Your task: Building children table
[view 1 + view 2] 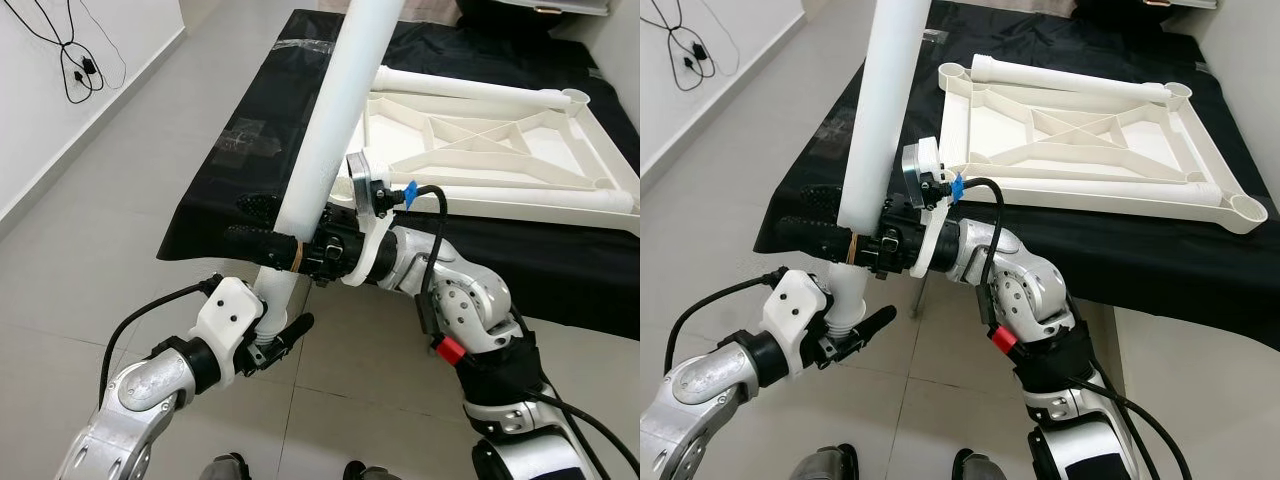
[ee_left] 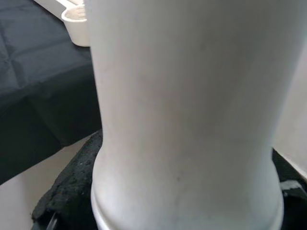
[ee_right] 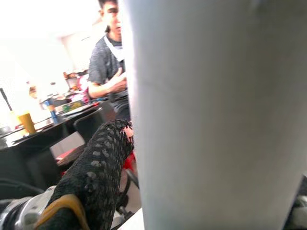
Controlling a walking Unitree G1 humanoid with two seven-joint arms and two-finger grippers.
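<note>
A long white table leg [image 1: 330, 130] rises tilted in front of me, with my left gripper holding it. My right gripper [image 1: 238, 222] is open around the leg low on its thick part, its black textured fingers [image 3: 96, 167] reaching past the tube. My left gripper [image 1: 282, 326] is shut on the leg's narrower bottom end, just below the right one. The white table frame [image 1: 1090, 130] lies upside down on a black cloth-covered surface [image 1: 240, 180] ahead, with round corner sockets [image 1: 1245, 210]. Up close, the leg [image 2: 182, 120] hides most of the left wrist view.
The floor around me is grey tile, with a black cable [image 1: 75, 60] by the white wall at the far left. My feet [image 1: 225, 468] are at the bottom edge. A person [image 3: 110, 62] stands by a cluttered dark table in the right wrist view.
</note>
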